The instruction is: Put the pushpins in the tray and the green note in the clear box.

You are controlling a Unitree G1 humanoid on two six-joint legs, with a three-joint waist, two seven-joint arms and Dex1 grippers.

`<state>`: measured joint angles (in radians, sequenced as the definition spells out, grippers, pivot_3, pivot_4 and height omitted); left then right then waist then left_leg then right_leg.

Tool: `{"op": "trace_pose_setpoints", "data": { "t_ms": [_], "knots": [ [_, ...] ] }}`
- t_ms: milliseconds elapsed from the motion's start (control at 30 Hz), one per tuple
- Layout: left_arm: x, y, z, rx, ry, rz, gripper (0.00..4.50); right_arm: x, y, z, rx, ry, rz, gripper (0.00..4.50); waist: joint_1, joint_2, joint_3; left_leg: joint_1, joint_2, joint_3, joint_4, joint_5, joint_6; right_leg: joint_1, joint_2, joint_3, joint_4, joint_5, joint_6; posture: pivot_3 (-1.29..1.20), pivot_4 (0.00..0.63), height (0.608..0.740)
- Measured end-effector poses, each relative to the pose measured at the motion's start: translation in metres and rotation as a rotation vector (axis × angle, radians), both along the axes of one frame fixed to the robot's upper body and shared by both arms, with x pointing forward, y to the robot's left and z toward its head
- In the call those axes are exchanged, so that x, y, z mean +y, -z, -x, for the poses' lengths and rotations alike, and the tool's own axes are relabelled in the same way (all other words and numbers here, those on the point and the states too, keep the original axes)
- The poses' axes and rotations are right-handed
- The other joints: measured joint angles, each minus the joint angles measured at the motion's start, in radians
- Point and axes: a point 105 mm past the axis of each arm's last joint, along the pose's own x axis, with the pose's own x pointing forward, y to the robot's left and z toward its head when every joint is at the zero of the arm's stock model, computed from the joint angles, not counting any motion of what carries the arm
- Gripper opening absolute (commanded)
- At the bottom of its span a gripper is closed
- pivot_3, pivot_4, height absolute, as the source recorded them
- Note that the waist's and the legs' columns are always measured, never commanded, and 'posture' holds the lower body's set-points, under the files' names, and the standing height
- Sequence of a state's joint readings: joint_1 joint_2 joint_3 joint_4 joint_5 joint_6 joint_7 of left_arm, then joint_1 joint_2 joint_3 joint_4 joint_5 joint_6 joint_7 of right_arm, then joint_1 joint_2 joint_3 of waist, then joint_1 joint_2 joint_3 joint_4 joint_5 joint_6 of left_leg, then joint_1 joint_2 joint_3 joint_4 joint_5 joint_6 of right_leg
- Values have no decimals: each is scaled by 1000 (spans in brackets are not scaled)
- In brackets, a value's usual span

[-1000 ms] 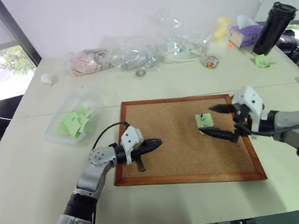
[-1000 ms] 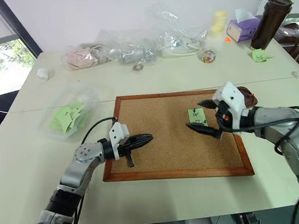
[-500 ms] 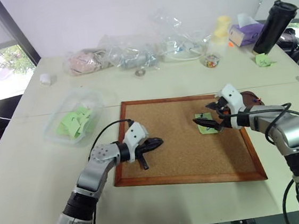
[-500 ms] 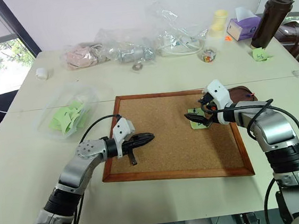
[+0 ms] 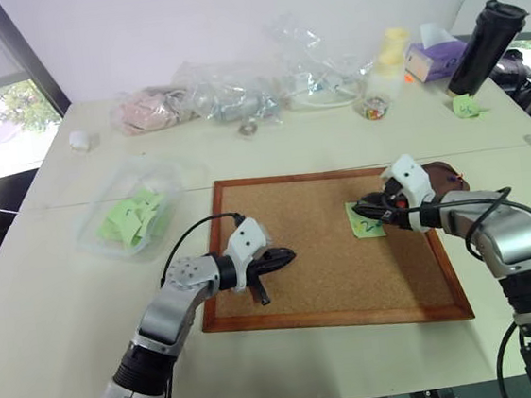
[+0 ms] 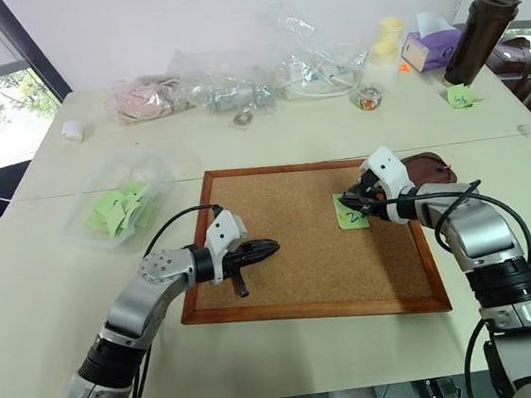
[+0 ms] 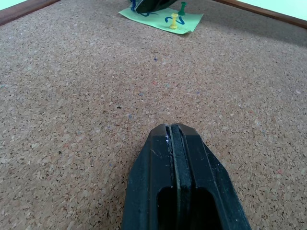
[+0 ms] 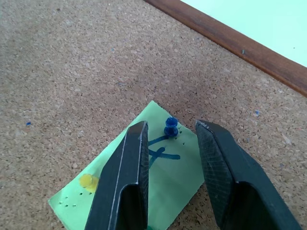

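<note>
The green note lies flat on the cork board, right of the board's middle and clear of the wooden frame on every side, with open cork all around it. Three pushpins stand in it: a blue one, a yellow one and a green one. The right gripper is down at the note, fingers apart, one on each side of the blue pushpin, with a gap either side and nothing clamped. Just beyond that wrist, off the board's right edge, sits the dark-brown tray. Over on the left, the left gripper hovers low over bare cork near the board's left frame, fingers pressed together and empty, pointing toward the note with a long run of open cork between. The clear box sits well left of the board, holding other green notes.
</note>
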<state>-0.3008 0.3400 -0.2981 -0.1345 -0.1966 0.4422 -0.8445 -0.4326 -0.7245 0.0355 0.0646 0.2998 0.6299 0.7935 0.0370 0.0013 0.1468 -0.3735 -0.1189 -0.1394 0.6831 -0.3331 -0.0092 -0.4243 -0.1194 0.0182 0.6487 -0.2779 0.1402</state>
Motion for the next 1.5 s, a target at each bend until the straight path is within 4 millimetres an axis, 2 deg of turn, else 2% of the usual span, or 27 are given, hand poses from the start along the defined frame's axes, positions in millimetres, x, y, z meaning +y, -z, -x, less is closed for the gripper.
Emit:
{"op": "trace_pose_setpoints", "data": {
  "t_ms": [200, 233, 300, 333, 700, 767, 867, 1000, 1200, 1300, 1367, 1433, 1500],
  "knots": [
    [0, -1, 1, 4, 0, 4, 0, -1, 1, -1, -12, -3, 6, 1588, -1, 0, 0, 0, 0, 0, 0, 0, 0, 0, 0, 0, 0, 0, 0, 0, 150, 740],
    [0, -1, 1, 4, 0, 4, 0, -1, 1, -1, -13, -3, 6, 1049, -1, 0, 0, 0, 0, 0, 0, 0, 0, 0, 0, 0, 0, 0, 0, 0, 150, 740],
    [1, 0, 2, 7, -1, 4, 0, 0, 1, -1, -14, -5, 7, 310, -1, 0, 0, 0, 0, 0, 0, 0, 0, 0, 0, 0, 0, 0, 0, 0, 150, 740],
    [0, 1, 2, 8, 0, 6, 0, 1, 2, -1, -15, -11, 2, 145, -1, 0, 0, 0, 0, 0, 0, 0, 0, 0, 0, 0, 0, 0, 0, 0, 150, 740],
    [0, 2, 3, -10, 3, 23, 0, 2, -2, 1, -13, -11, -2, 145, 2, 0, 0, 0, 0, 0, 0, 0, 0, 0, 0, 0, 0, 0, 0, 0, 150, 740],
    [0, 2, 3, -18, 5, 25, 0, 2, -12, 3, -24, -7, -29, 145, 1, 0, 0, -1, 0, 0, 0, 0, 0, -1, 0, 0, 0, 0, 0, 0, 150, 740],
    [1, 3, 3, -19, 3, 21, 0, 4, -44, 6, -116, -20, -72, 145, 0, 0, 0, 0, 0, 0, 0, 0, 0, -1, 0, 0, 0, 0, 0, 0, 150, 740],
    [0, 4, 4, -25, 8, 22, 0, -5, -65, 10, -167, 16, -85, 145, 1, 0, 0, 0, 0, 0, 0, 0, 0, 0, 0, 0, 0, 0, 0, 0, 150, 740],
    [-1, 4, 4, -34, 4, 18, 0, -33, -69, 9, -174, 127, -95, 145, 4, 0, 0, 0, 0, 0, 0, 0, 0, 0, 0, 0, 0, 0, 0, 0, 150, 740],
    [-1, 5, 4, -41, 4, 19, 0, -65, -61, 4, -170, 258, -84, 145, 3, 0, 0, 0, 0, 0, 0, 0, 0, 0, 0, 0, -1, 0, 0, 0, 150, 740],
    [-1, 5, 5, -44, 3, 22, 0, -96, -55, 1, -171, 394, -73, 145, 3, 0, 0, 0, 0, 0, 0, 0, 0, 0, 0, 0, 0, 0, 0, 0, 150, 740],
    [0, 6, 5, -44, 4, 21, 0, -119, -45, 0, -155, 488, -70, 145, 0, 1, 0, 0, 0, 1, -1, 0, 0, 0, 0, 0, 0, 0, 0, 0, 150, 740],
    [0, 6, 6, -48, 4, 23, 0, -131, -35, 1, -132, 531, -68, 145, -1, 1, 0, 0, 0, 1, -1, 0, 0, 0, 0, 1, 0, 0, 0, 0, 150, 740]
  ]
}}
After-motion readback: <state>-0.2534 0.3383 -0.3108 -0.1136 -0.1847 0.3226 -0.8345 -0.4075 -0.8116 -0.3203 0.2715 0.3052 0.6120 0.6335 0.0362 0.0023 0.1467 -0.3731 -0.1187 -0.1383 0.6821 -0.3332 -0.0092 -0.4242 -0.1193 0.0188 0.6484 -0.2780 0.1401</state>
